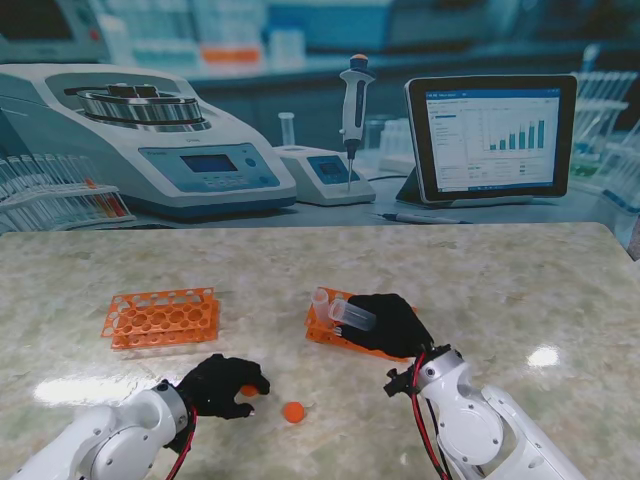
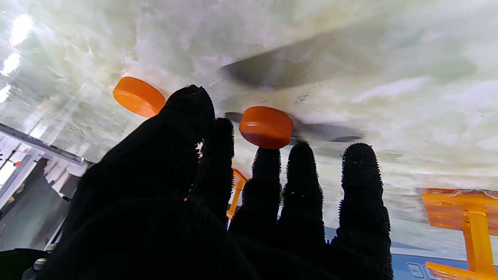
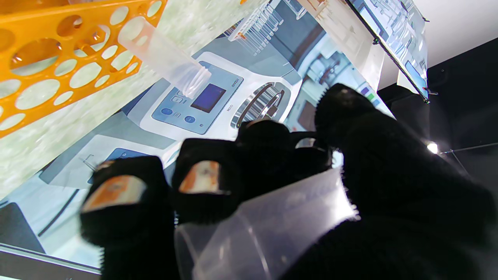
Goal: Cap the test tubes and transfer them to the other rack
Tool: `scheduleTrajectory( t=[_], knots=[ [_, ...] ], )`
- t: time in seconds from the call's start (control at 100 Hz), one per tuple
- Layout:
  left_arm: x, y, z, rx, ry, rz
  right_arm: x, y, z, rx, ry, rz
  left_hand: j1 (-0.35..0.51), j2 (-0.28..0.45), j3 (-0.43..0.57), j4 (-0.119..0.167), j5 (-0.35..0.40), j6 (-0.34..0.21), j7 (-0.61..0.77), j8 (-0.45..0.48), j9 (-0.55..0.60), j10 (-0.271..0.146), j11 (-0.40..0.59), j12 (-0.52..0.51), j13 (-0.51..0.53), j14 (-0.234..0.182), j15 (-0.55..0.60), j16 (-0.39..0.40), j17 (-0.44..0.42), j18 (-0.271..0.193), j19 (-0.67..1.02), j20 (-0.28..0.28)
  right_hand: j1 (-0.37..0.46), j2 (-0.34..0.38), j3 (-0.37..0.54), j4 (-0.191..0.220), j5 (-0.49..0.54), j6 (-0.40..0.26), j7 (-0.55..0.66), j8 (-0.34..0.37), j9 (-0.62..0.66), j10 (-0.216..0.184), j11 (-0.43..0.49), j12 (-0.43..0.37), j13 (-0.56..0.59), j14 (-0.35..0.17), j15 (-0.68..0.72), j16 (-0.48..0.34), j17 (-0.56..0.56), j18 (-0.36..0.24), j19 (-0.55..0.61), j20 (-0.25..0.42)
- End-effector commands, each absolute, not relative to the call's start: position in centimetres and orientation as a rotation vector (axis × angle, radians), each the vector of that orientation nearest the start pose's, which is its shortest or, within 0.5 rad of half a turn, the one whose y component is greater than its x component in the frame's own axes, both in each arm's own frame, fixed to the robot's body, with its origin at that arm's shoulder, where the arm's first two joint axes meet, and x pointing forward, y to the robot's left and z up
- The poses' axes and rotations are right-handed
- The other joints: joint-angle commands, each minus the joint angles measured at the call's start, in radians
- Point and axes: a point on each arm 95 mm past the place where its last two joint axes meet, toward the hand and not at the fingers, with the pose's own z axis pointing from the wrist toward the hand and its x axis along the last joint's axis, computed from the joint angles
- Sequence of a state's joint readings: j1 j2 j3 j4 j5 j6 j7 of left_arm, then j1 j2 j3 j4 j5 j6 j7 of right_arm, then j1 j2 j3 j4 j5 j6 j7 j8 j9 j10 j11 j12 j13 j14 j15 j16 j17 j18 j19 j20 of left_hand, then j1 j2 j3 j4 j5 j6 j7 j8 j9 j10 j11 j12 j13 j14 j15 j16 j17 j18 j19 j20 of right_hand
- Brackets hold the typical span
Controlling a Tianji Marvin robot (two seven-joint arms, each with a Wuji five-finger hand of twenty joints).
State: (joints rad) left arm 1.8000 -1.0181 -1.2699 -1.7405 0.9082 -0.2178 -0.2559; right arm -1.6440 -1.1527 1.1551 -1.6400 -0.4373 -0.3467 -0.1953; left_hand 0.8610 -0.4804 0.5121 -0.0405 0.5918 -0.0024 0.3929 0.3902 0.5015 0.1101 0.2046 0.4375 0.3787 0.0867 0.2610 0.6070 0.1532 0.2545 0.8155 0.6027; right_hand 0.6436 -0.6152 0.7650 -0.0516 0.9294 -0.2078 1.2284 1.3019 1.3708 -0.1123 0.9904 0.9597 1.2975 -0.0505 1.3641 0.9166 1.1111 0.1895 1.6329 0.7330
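1. Spanning the whole stand view: marble worktop (image 1: 520, 290), lab-backdrop poster behind it.
2. Empty orange rack (image 1: 161, 317) sits left of centre, farther from me than the left hand; second orange rack (image 1: 340, 335) sits centre-right, partly hidden by the right hand.
3. Right hand (image 1: 392, 322) wraps a clear uncapped tube (image 1: 352, 314); the right wrist view shows fingers (image 3: 128, 202) curled around the tube body, thumb on the opposite side. Tube's long axis runs roughly sideways, open mouth pointing toward the robot's left, over the second rack.
4. Another clear tube (image 1: 321, 300) stands in that rack, also uncapped as far as I can tell.
5. Left hand (image 1: 222, 385) rests low on the worktop, fingers loosely curled over one orange cap (image 1: 249, 391). Wrist view shows fingertips (image 2: 266, 163) touching or just under the cap; a firm pinch can't be confirmed.
6. Second orange cap (image 1: 293, 411) lies loose on the worktop just right of the left hand, between both hands.
7. Key relation, as a judgement: held tube's mouth faces the left hand, and the caps lie on that side, so the left hand is nearer to bring a cap across. Capping not yet done; nothing in the left rack.
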Motion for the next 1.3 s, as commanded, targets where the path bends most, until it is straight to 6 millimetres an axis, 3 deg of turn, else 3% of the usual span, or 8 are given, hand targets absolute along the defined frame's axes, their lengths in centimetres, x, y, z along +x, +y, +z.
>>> scheduleTrajectory(
  t=[0.0, 0.31, 0.56, 0.88, 1.16, 1.29],
  knots=[
    [30.7, 0.1, -38.3, -1.384, 1.994, -1.417, 35.8, 5.6, -31.6, -1.693, -1.242, -2.575, 0.026, -0.027, 0.024, -0.032, -0.016, -0.035, 0.025, 0.016, 0.005, -0.021, 0.012, 0.019, 0.031, 0.026, 0.08, 0.027, 0.006, -0.023, 0.039, 0.035, 0.019, -0.002, -0.008, -0.001, 0.007, -0.021, 0.015, 0.03, 0.004, 0.003, 0.015, 0.008, 0.02, -0.017, 0.029, -0.002, 0.016, 0.019, 0.021, -0.006],
    [30.6, 0.8, -37.9, -1.365, 1.981, -1.422, 35.8, 5.7, -31.6, -1.691, -1.243, -2.572, -0.002, -0.018, 0.0, -0.033, -0.026, -0.073, 0.034, 0.016, -0.013, -0.022, -0.001, 0.018, 0.018, 0.029, 0.074, 0.027, 0.0, -0.027, 0.039, 0.029, 0.019, -0.002, -0.01, -0.003, 0.007, -0.026, 0.011, 0.031, 0.003, 0.002, 0.014, 0.005, 0.02, -0.015, 0.027, -0.003, 0.016, 0.02, 0.019, -0.007],
    [31.0, 1.0, -38.2, -1.359, 1.957, -1.414, 35.8, 5.7, -31.6, -1.692, -1.245, -2.569, 0.059, -0.011, 0.009, -0.027, -0.024, -0.077, 0.065, 0.028, 0.007, -0.029, 0.018, 0.036, 0.038, 0.025, 0.107, 0.049, 0.041, -0.047, 0.054, 0.025, 0.018, -0.002, -0.012, -0.004, 0.007, -0.026, 0.01, 0.032, 0.003, 0.002, 0.014, 0.004, 0.02, -0.015, 0.027, -0.004, 0.016, 0.02, 0.019, -0.007],
    [31.3, 0.8, -38.7, -1.344, 1.962, -1.412, 35.8, 5.7, -31.6, -1.695, -1.242, -2.57, 0.163, -0.006, 0.018, -0.018, -0.01, -0.056, 0.127, 0.05, 0.043, -0.052, 0.103, 0.119, 0.066, 0.004, 0.235, 0.151, 0.169, -0.122, 0.188, 0.035, 0.018, -0.001, -0.013, -0.005, 0.007, -0.026, 0.01, 0.032, 0.001, 0.004, 0.014, 0.002, 0.02, -0.013, 0.025, -0.005, 0.015, 0.021, 0.017, -0.008],
    [31.5, 0.8, -39.5, -1.345, 1.978, -1.395, 35.8, 5.6, -31.6, -1.697, -1.244, -2.571, 0.202, -0.003, 0.033, -0.013, -0.015, -0.036, 0.218, 0.115, 0.075, -0.071, 0.177, 0.193, 0.114, -0.013, 0.363, 0.237, 0.269, -0.153, 0.279, 0.02, 0.018, -0.001, -0.016, -0.006, 0.007, -0.027, 0.009, 0.033, 0.001, 0.003, 0.014, 0.0, 0.02, -0.013, 0.024, -0.005, 0.015, 0.021, 0.015, -0.009],
    [31.5, 0.7, -39.9, -1.334, 1.997, -1.38, 35.8, 5.6, -31.6, -1.7, -1.242, -2.571, 0.277, -0.014, -0.024, -0.032, -0.007, -0.041, 0.255, 0.142, 0.094, -0.075, 0.204, 0.218, 0.154, -0.001, 0.368, 0.38, 0.314, -0.167, 0.309, -0.007, 0.018, -0.001, -0.017, -0.007, 0.007, -0.031, 0.006, 0.032, 0.0, 0.003, 0.014, -0.001, 0.02, -0.012, 0.024, -0.006, 0.015, 0.022, 0.014, -0.009]
  ],
)
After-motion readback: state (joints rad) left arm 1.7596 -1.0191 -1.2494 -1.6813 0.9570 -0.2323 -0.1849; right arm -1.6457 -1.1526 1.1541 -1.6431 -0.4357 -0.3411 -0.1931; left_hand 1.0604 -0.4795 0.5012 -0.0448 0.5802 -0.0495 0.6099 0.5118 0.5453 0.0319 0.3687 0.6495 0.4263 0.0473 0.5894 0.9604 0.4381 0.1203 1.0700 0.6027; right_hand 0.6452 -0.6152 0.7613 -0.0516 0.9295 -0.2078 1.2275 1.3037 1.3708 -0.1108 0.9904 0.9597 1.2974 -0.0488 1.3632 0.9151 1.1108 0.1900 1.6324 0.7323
